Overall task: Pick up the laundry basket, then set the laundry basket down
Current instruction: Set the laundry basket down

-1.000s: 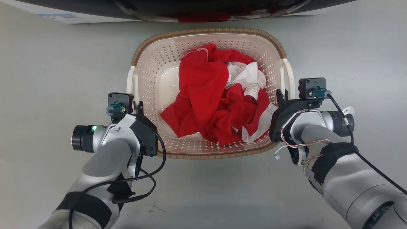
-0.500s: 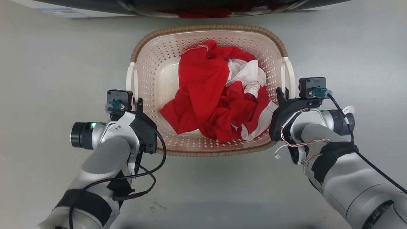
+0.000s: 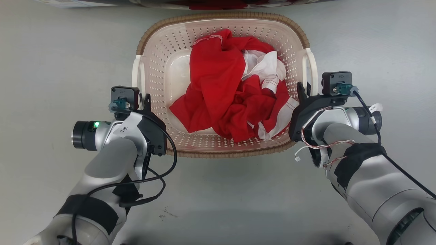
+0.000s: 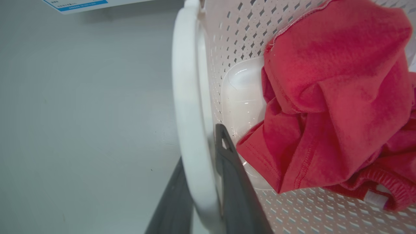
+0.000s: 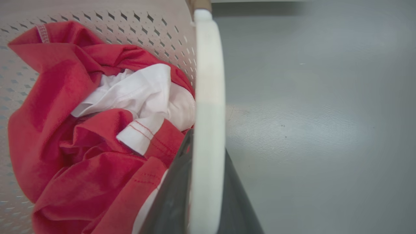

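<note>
The laundry basket is cream-pink and perforated, with a brown woven rim, and sits mid-frame in the head view with red clothes and a white cloth inside. My left gripper is shut on the basket's white left handle. In the left wrist view the two dark fingers clamp that handle from both sides. My right gripper is shut on the white right handle. The right wrist view shows this handle pinched between its fingers.
The washer's dark lower edge runs along the top of the head view, just beyond the basket. A white label with blue print lies at the far left of it. Grey floor surrounds the basket on both sides and in front.
The basket and both grippers sit higher in the head view and the basket looks slightly larger. The washer edge has slid almost out of the top. Both grips are unchanged.
</note>
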### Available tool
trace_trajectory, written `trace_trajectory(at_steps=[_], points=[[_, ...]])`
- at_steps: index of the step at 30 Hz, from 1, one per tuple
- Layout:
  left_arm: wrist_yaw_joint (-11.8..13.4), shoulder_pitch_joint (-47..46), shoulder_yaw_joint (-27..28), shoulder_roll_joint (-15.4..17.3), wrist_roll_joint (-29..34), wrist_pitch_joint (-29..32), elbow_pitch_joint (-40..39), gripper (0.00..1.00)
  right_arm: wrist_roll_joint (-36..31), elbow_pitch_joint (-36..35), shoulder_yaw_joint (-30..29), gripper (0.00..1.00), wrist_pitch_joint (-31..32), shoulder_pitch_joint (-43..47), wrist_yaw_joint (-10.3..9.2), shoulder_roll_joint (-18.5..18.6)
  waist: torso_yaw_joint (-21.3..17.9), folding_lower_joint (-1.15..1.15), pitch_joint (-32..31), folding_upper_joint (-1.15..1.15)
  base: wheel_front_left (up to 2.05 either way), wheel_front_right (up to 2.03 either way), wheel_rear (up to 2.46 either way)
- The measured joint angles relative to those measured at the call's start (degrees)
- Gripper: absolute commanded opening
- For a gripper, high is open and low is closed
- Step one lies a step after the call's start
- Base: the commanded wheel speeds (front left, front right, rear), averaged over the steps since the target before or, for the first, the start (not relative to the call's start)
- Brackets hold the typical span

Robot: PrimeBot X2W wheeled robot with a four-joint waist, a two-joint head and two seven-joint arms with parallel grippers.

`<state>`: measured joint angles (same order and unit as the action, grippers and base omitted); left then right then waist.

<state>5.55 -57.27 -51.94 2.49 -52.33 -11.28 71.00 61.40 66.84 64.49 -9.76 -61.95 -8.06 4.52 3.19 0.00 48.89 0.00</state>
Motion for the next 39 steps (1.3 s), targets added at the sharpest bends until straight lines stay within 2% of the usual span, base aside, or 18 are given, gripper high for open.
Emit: trace_trajectory(at_steps=[4,5,6,7,9,10,11,12,13,23,39], points=[[0.0,-0.2,0.0,-0.1,0.1,-0.4,0.2,0.00,0.0,0.2,0.4,0.25,-0.4,0.0,0.00,0.0,0.0,0.00,0.1,0.00,0.00,0.00,0.00],[0.0,-0.5,0.0,-0.1,0.1,-0.5,0.3,0.00,0.0,0.3,0.6,0.34,-0.5,0.0,0.00,0.0,0.1,0.00,0.1,0.00,0.00,0.00,0.00],[0.0,-0.8,0.0,-0.1,0.1,-0.5,0.4,0.00,0.0,0.3,0.6,0.39,-0.5,0.0,0.00,0.0,0.1,0.00,0.1,0.00,0.00,0.00,0.00],[0.0,-1.0,0.0,-0.1,0.1,-0.5,0.4,0.00,0.0,0.3,0.7,0.39,-0.5,0.0,0.00,-0.1,0.1,0.00,0.1,0.00,0.00,0.00,0.00],[0.0,-1.2,0.0,-0.2,0.1,-0.5,0.4,0.28,0.0,0.3,0.8,0.96,-0.5,0.0,0.02,-0.1,0.2,0.00,0.0,0.00,0.00,0.00,0.00],[0.0,-1.2,0.0,-0.3,0.1,-0.5,0.5,0.43,0.0,0.3,0.8,1.00,-0.5,0.0,0.08,-0.1,0.2,0.00,0.0,0.00,0.00,0.00,0.00],[0.0,-1.2,0.0,-0.4,0.1,-0.5,0.6,0.59,0.0,0.3,0.9,1.00,-0.7,-0.1,0.14,-0.3,0.3,0.00,-0.1,0.00,0.00,0.00,0.00],[0.0,-1.2,0.0,-0.5,0.1,-0.5,0.7,0.87,0.0,0.3,1.0,1.00,-0.9,-0.2,0.36,-0.5,0.3,0.00,-0.2,0.00,0.00,0.00,0.00],[0.0,-1.1,0.0,-0.5,0.1,-0.5,0.7,1.00,-0.2,0.5,1.1,1.00,-0.9,-0.3,0.48,-0.7,0.3,0.00,-0.3,0.00,0.00,0.00,0.00],[0.5,-0.9,0.2,-0.7,0.1,-0.9,1.2,1.00,-0.9,2.5,1.6,1.00,-1.4,-0.4,0.48,-0.8,0.9,0.00,-2.6,-0.01,0.00,0.00,0.00],[0.5,2.9,1.7,-0.7,-0.9,-2.3,1.1,1.00,-0.9,5.2,0.7,1.00,-3.6,0.7,0.48,-0.9,0.8,0.00,-10.0,0.00,0.00,0.00,0.00]])
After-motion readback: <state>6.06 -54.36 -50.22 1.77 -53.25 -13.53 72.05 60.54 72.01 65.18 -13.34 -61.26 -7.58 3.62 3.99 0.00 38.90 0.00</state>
